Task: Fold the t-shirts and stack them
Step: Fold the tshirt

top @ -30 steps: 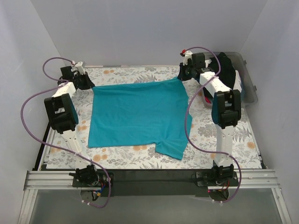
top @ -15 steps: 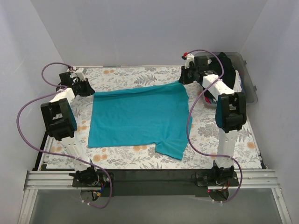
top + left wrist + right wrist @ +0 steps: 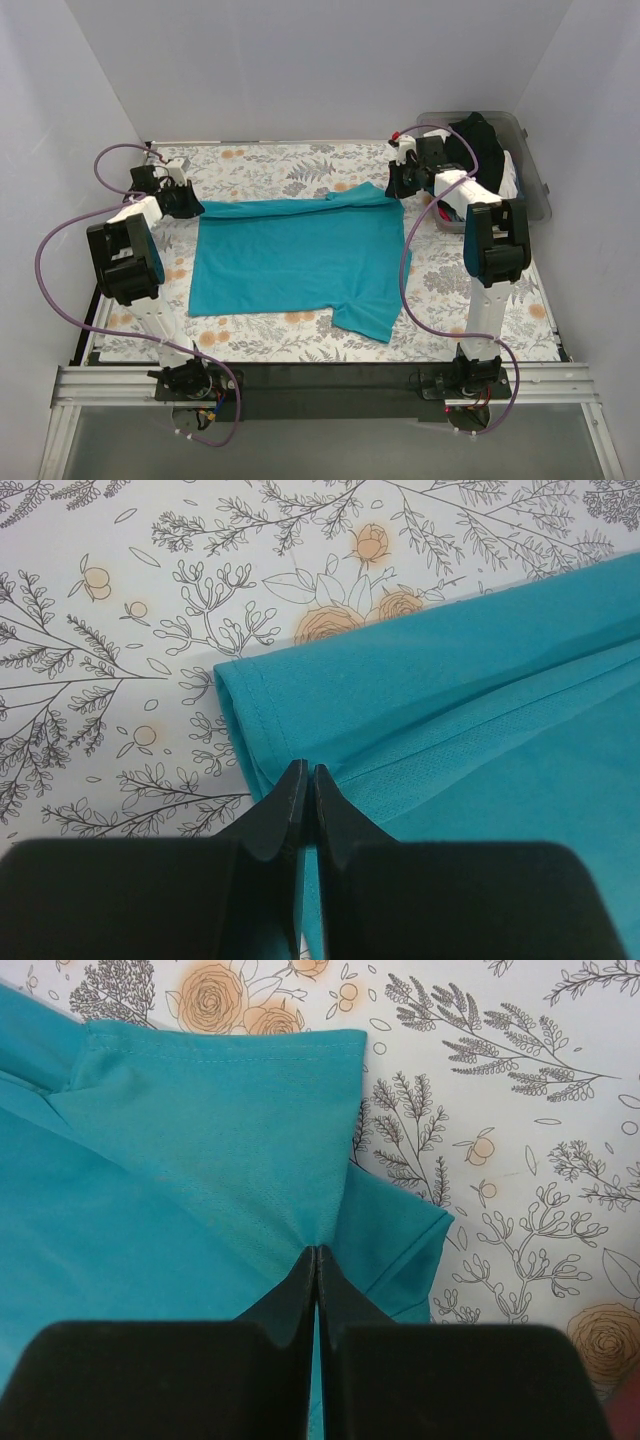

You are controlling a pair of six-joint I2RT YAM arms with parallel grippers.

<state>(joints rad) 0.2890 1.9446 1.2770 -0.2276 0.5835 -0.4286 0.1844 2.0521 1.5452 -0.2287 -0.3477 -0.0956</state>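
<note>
**On the floral tablecloth [image 3: 260, 165]: teal t-shirt [image 3: 300, 260] pinched at its two far corners by the left gripper [image 3: 191, 206] and the right gripper [image 3: 396, 186]**

Top view. The teal t-shirt lies spread across the middle of the table, its body flat on the tablecloth. A narrow band along its far edge is turned over onto the body and runs between the two grippers. One sleeve [image 3: 368, 322] juts out at the near right corner. Both arms reach to the far side of the table, the left to the shirt's far left corner and the right to its far right corner. Beyond the right arm, at the far right corner of the table, stands a clear plastic bin [image 3: 537, 175] with a black t-shirt [image 3: 485, 140] draped over its rim. Other cloth inside the bin is too hidden to name.

Left wrist view. The two dark fingers [image 3: 283, 802] are pressed together with teal cloth caught between them. Just ahead of the tips lies the doubled corner, whose stitched hem rests on the tablecloth.

Right wrist view. The fingers [image 3: 298, 1282] are likewise clamped on the teal cloth, which puckers into creases at the tips. A hemmed flap lies ahead of them, and a second layer shows beneath it at the right.
</note>
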